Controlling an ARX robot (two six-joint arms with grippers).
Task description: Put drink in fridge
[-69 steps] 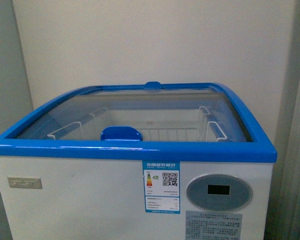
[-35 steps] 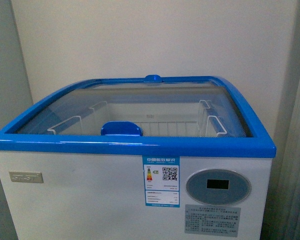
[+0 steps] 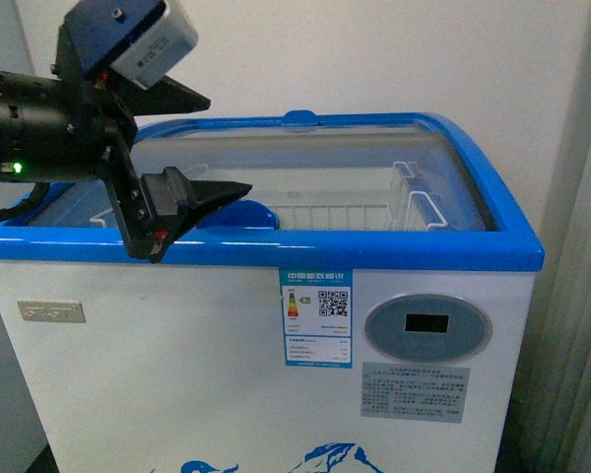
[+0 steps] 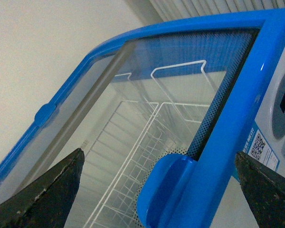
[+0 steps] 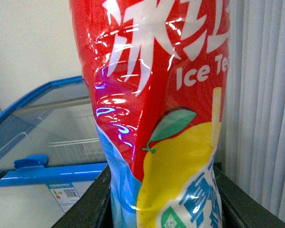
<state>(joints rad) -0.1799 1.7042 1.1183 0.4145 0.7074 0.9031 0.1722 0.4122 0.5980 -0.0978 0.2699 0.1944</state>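
Left gripper (image 3: 227,143) spread wide, hovering over the fridge (image 3: 404,251) at its near-left rim, by the blue lid handle (image 3: 254,211). Glass lid closed. Right gripper (image 5: 166,209) pinches the drink (image 5: 156,95) upright, outside the fridge.

The left pincer (image 3: 229,144) is black, wedge-tipped and scuffed.

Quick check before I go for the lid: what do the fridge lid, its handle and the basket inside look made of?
Fridge lid: clear glass or hard plastic, glossy; the basket shows through it. Handle: moulded blue plastic, smooth, with soft highlights. Basket: thin white-coated wire, probably metal.
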